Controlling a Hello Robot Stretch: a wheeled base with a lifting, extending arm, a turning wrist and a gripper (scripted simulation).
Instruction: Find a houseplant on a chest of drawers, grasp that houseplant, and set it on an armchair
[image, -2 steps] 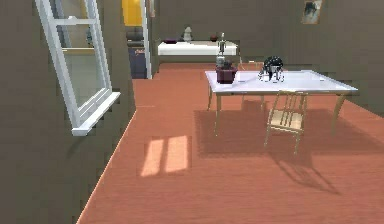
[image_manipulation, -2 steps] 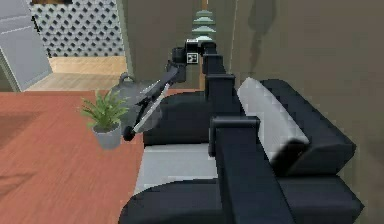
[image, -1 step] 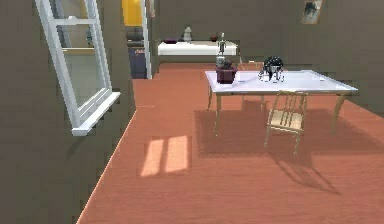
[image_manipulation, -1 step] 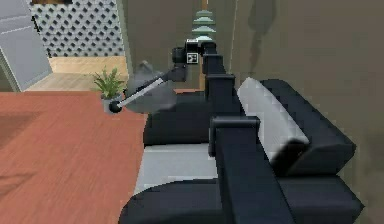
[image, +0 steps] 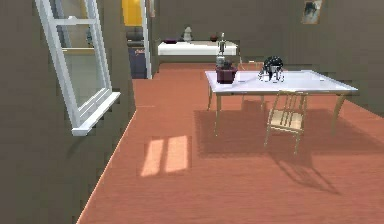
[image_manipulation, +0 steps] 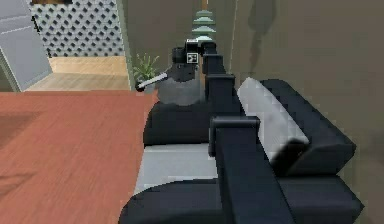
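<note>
In the arm side view my arm (image_manipulation: 232, 140) runs up from the bottom edge over a dark armchair (image_manipulation: 310, 140) with grey cushions. At the arm's far end stand the two white squares, and left of them is the gripper (image_manipulation: 158, 82). A small plant with thin green leaves (image_manipulation: 147, 66) shows right at the fingers, and a rounded grey shape (image_manipulation: 178, 92) sits just under the gripper's body, above the armchair's front. I cannot tell whether the gripper holds anything. In the forward view a dark red box stands on a white table (image: 320, 82).
The forward view has a white window (image: 85, 60) on the left wall, a wooden chair (image: 287, 112) at the table, a dark object (image: 271, 69) on it, and a low white unit (image: 195, 47) at the back. Red-brown floor (image: 170, 150) lies between. A white door (image_manipulation: 22, 50) and lattice wall (image_manipulation: 85, 28) stand beyond the armchair.
</note>
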